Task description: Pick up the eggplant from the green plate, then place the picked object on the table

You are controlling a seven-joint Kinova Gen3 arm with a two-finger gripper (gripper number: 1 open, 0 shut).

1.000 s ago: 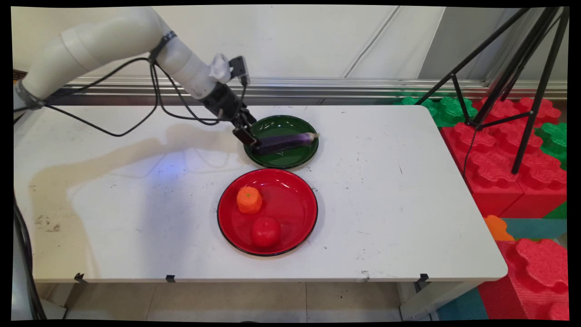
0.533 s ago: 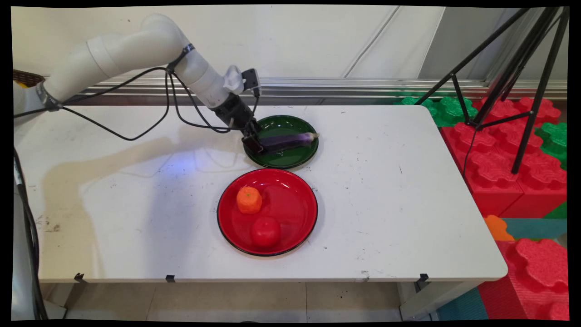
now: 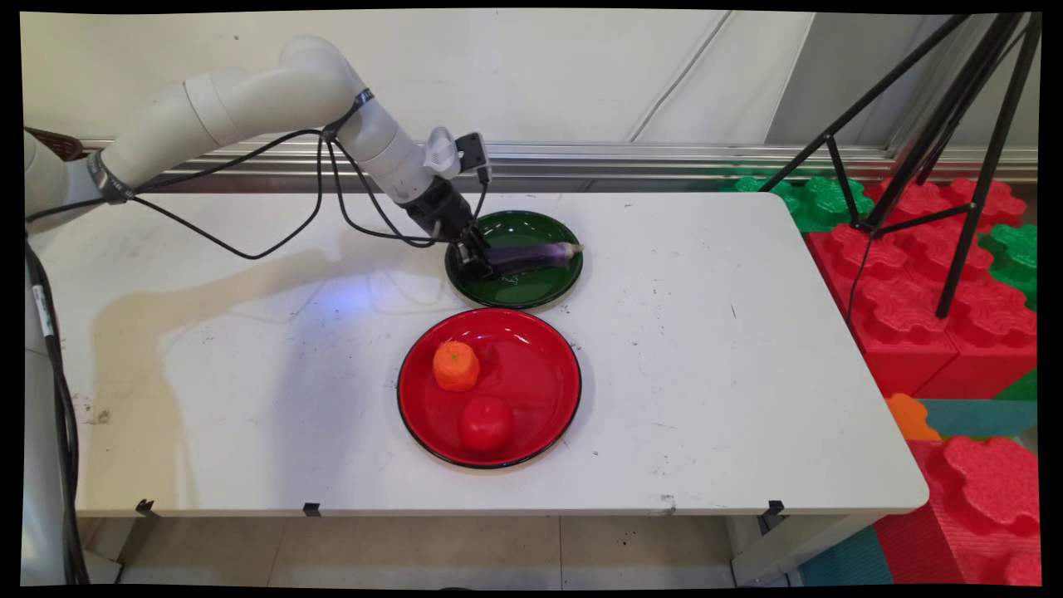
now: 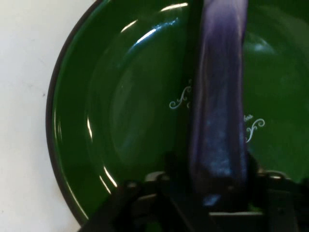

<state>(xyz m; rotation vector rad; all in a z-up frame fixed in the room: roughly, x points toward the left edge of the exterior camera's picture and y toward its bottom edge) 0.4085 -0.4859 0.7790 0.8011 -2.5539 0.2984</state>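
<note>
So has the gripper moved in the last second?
Yes. The gripper has slid right along the eggplant, further over the green plate, whose position is unchanged.

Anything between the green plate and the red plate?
No: the main view shows only bare table between green plate and red plate.

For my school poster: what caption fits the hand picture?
Gripper straddles one end of a purple eggplant lying on a green plate.

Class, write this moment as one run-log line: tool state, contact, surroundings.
tool: shut on eggplant | eggplant: lying on green plate | nearby: red plate holding orange piece, tomato
</note>
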